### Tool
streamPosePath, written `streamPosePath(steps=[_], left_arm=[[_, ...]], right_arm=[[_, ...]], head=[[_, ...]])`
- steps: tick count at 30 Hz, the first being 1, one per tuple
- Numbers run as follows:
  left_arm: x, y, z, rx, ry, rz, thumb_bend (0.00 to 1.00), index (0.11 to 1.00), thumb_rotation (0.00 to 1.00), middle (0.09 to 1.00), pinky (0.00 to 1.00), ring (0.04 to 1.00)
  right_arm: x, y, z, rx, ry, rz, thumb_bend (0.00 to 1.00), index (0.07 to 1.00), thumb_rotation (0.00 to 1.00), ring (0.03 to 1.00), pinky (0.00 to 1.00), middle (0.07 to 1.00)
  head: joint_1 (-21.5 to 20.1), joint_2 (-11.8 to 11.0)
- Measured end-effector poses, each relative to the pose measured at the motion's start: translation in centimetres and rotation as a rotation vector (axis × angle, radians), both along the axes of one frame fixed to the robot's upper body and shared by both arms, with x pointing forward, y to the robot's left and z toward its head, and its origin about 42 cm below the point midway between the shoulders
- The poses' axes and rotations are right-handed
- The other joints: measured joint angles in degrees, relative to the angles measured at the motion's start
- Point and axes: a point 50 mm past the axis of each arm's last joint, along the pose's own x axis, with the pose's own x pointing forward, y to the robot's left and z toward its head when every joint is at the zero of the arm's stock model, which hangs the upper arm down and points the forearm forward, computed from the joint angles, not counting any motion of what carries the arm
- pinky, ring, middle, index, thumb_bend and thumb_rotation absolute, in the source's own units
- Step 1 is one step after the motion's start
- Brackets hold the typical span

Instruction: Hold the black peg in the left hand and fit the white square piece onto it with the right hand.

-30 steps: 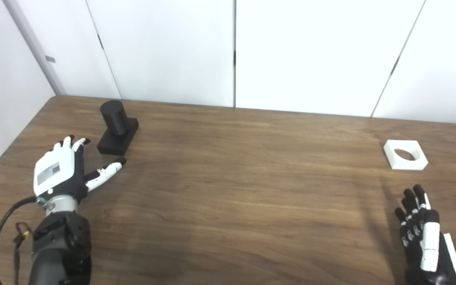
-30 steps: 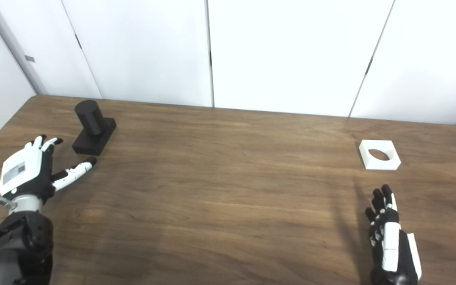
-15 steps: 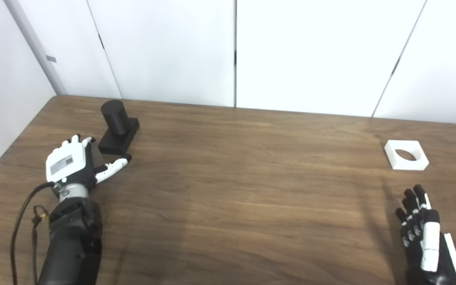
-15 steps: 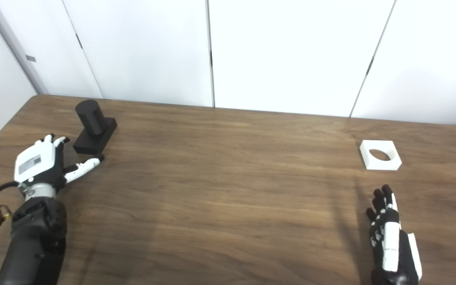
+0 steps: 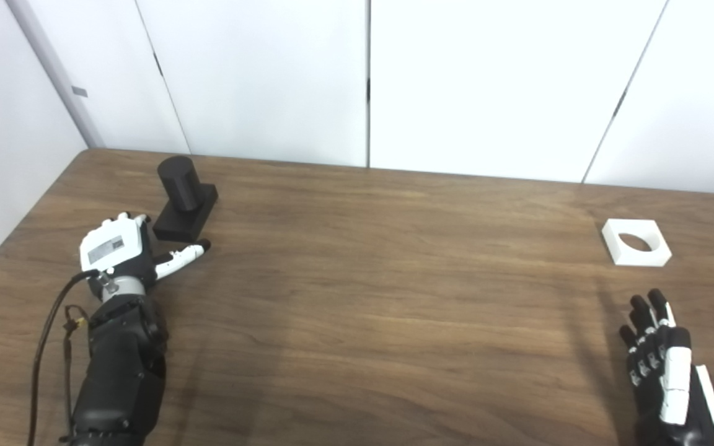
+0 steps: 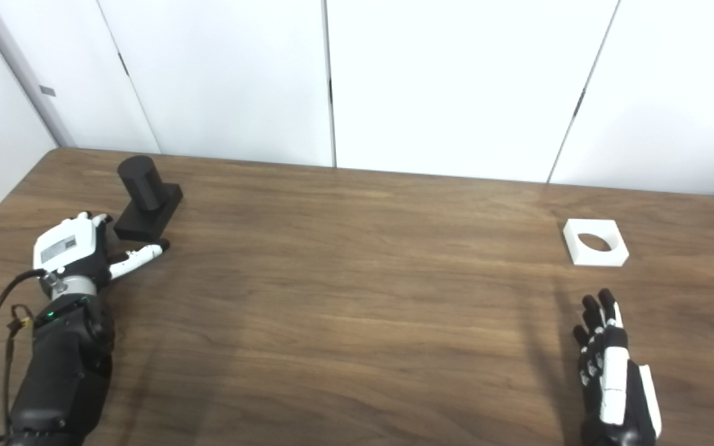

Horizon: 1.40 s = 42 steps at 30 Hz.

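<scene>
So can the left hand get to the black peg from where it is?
Probably yes. The left hand is open right beside the black peg near the table's far left corner, and nothing lies between them.

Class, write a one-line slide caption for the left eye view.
Open left hand beside black peg; open right hand near white square piece.

Bare wooden table (image 5: 382,297) fills mid-frame. Only the black peg (image 5: 185,198) at upper left and the white square piece (image 5: 635,242) at right interrupt it.
</scene>
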Motion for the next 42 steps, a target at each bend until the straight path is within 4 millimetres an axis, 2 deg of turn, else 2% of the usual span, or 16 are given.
streamPosePath(steps=[10,20,38,42], left_arm=[[1.1,0.4,-0.7,0.012,0.015,0.020,0.90,0.903,0.87,0.979,1.00,0.999],[2.3,0.6,-0.7,-0.006,0.017,0.036,0.89,0.869,0.86,0.931,1.00,0.963],[4.2,-0.3,-0.5,-0.040,-0.025,0.040,0.86,0.863,0.80,0.896,0.90,0.903],[4.7,-0.4,-0.1,-0.036,-0.036,0.039,0.83,0.849,0.76,0.879,0.86,0.881]], right_arm=[[0.0,0.0,0.0,-0.001,-0.001,0.001,0.50,1.000,1.00,1.000,1.00,0.961],[0.0,0.0,0.0,-0.002,-0.002,0.002,0.50,1.000,1.00,0.992,1.00,0.957],[0.0,0.1,0.1,0.002,0.004,0.003,0.48,1.000,1.00,0.991,1.00,0.954],[0.0,0.2,0.2,0.002,0.003,0.005,0.47,1.000,1.00,0.984,1.00,0.955]], head=[[-0.09,0.18],[-0.26,0.26],[-0.70,0.70],[-0.70,0.70]])
